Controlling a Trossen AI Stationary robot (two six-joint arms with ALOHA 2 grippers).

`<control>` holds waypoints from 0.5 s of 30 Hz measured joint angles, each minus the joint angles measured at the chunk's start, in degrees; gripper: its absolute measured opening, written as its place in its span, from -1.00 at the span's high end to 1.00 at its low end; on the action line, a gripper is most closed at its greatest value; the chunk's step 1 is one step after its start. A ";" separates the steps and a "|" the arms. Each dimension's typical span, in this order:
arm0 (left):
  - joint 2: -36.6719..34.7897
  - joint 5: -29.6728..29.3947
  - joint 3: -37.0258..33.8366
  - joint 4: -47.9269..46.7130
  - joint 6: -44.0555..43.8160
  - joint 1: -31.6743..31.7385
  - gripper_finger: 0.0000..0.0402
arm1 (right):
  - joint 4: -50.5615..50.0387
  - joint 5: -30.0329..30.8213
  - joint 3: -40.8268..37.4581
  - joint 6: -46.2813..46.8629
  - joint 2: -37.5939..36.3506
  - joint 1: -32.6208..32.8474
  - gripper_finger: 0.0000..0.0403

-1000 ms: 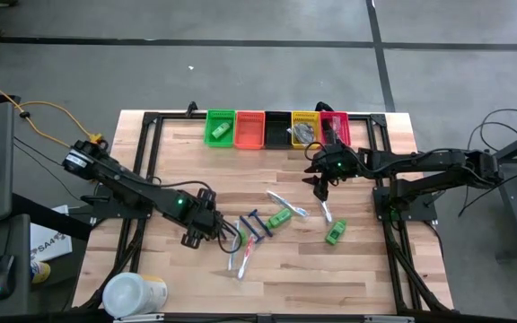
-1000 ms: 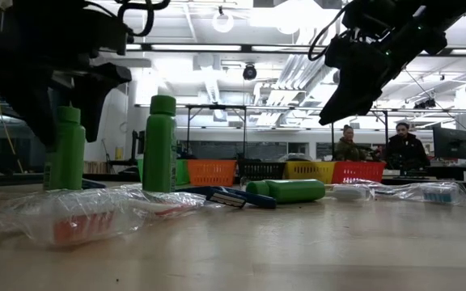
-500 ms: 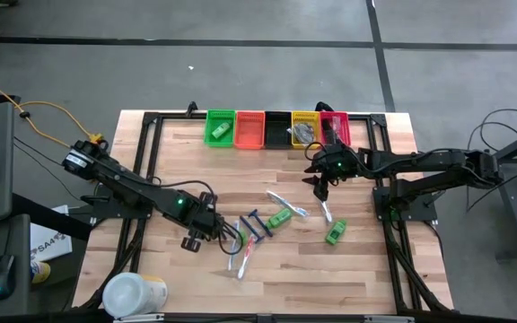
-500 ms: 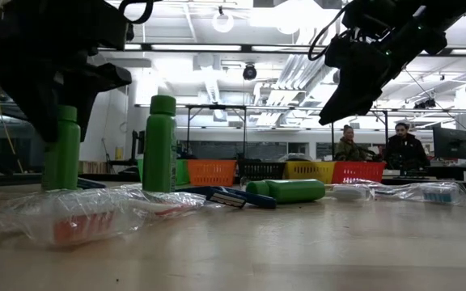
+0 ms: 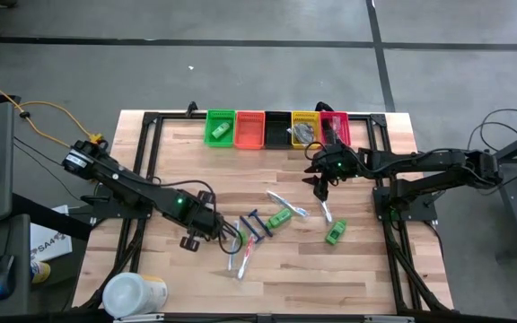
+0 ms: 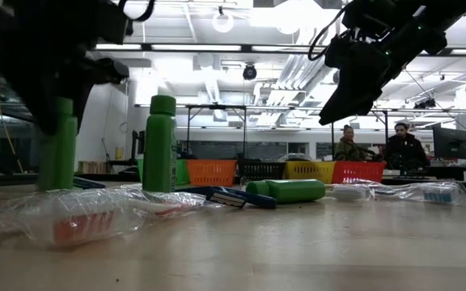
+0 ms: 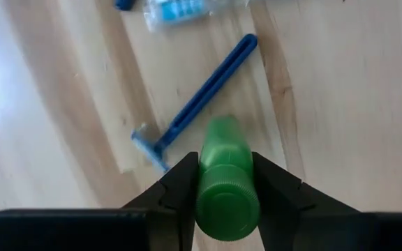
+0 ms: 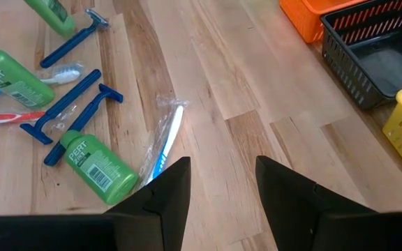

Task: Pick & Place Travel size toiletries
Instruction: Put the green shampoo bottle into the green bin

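Note:
A green mini bottle [image 7: 223,139] stands upright on the wood table [image 5: 187,170] at the near left, with my left gripper [image 7: 222,164] shut on it from above; the low view shows the bottle [image 6: 58,153] under that gripper. A second green bottle [image 6: 161,145] stands upright beside it. More toiletries lie flat mid-table: a green bottle [image 5: 281,218], another [image 5: 335,233], blue razors [image 5: 254,224] and wrapped toothbrushes [image 5: 287,205]. My right gripper [image 8: 222,188] hangs open above the table's far right [image 5: 319,187], with nothing between its fingers. My left gripper pinches the green bottle's upper part, around its neck and shoulder [image 7: 223,157], between its two fingers. The fingers come steeply from above, pointing down along the bottle. The bottle stays upright with its base [image 6: 57,184] on the table.
A row of coloured bins [image 5: 276,128] lines the far edge, the green one with a bottle in it. A large white tub [image 5: 133,294] stands at the near left corner. A blue razor [image 7: 194,115] lies just beyond the held bottle. People sit in the room behind [image 6: 379,149].
My left gripper has shut its fingers onto the upright green bottle without travelling. The bottle has stayed upright on the table and shifted a little toward the table's left edge. My right gripper has kept still.

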 joint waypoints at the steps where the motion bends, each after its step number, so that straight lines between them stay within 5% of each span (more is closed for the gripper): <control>1: 0.00 -0.89 1.08 -1.48 -0.83 0.02 0.48 | 0.00 -0.01 0.00 0.00 0.00 -0.01 0.23; 9: -0.01 -14.19 10.22 -13.22 -1.59 1.14 0.49 | 0.02 -0.01 0.00 0.00 0.00 0.00 0.23; 15: -0.02 -21.69 12.96 -14.66 0.71 8.50 0.49 | 0.07 0.04 0.00 0.00 0.00 -0.01 0.23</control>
